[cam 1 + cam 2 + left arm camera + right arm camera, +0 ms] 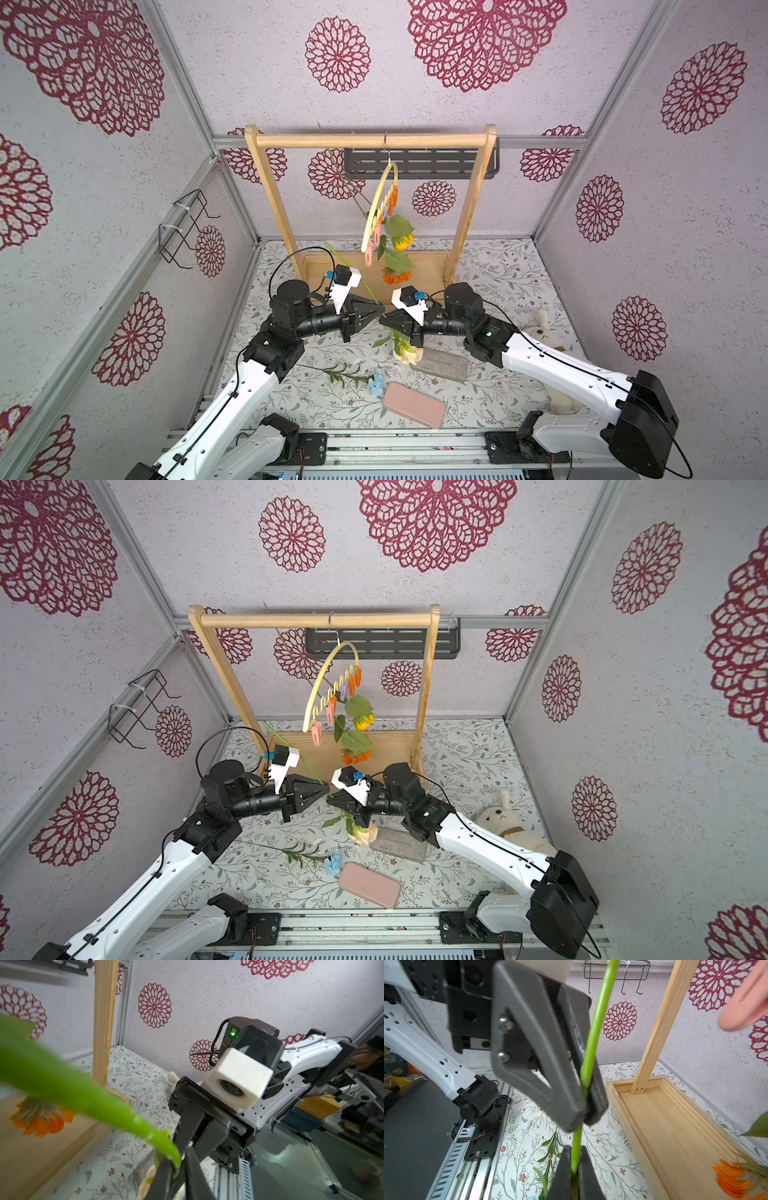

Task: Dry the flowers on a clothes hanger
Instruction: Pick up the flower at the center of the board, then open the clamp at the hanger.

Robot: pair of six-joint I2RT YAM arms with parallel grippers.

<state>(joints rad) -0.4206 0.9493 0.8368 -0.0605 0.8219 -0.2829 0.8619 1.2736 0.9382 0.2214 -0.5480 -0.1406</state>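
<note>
Left gripper (pixel 584 1111): closed tight on the long green stem of the cream-peach artificial rose (pixel 404 354), stem pinched between the fingertips. Right gripper (pixel 574 1167): likewise closed on the same stem, just beside the left's hold and nearer the bloom. Both tips almost touching in both top views, above the floral-print table (pixel 494 268).

Rose: clear of the table, bloom downward, free stem end slanting up toward the wooden rack frame (pixel 270 187). Not yet clipped.

Pale yellow arched hanger with wavy lower bar and small coloured clips (pixel 380 205): hooked on the rack's top bar, turned nearly edge-on. Clipped there and hanging head down: yellow sunflower (pixel 404 242), orange daisy-like bloom (pixel 397 276). Small light blue bloom on a leafy stem (pixel 376 380): lying flat on the table, well apart from the hanger.

Handling, as judged: light. Stem thin, smooth, probably springy plastic, liable to twist or slip in a narrow pinch. Bloom soft and crushable, best left untouched. Best hold: bare stem, clear of the leaves. For clipping, free end to be offered to a vacant clip, so hold kept back from the tip. Risks: hanger free to swing on its hook if pushed; clip to be pressed open first.
</note>
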